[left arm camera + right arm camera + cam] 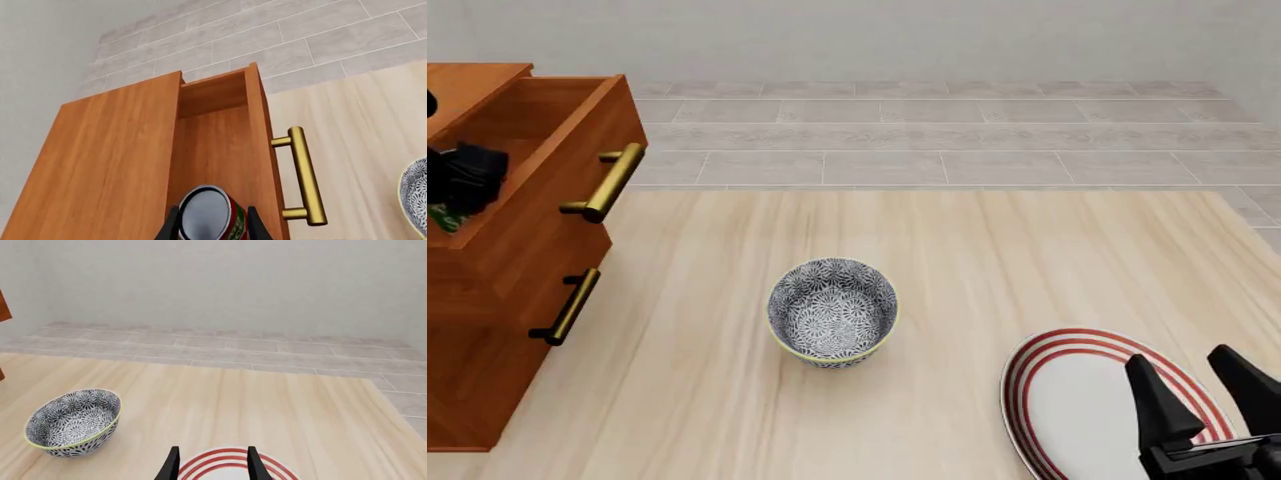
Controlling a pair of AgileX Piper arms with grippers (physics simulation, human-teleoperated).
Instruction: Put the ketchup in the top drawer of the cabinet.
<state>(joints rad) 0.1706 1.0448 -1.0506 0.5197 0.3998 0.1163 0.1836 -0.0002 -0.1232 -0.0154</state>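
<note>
**Ketchup can held in the open top drawer**

The table, a pale wood surface, carries everything. At its left edge stands the cabinet, reddish-brown wood with two stacked drawers. The top drawer is pulled out, its interior open to view, its brass bar handle facing the table's middle; the lower drawer sits closed beneath it.

Near the right arm lies a white plate with red rings, and at the table's centre stands a blue-white patterned bowl, well apart from the cabinet.

The left gripper is clamped on the ketchup, a finger on each side of the can, whose dark round top faces the wrist camera. The can is down in the drawer's cavity, between its side wall and its front panel. The right gripper hovers over the plate, its fingers spread and holding nothing.

The step in hand looks like placing: the carry seems finished. The next move likely calls for spreading the fingers to release the can.
</note>
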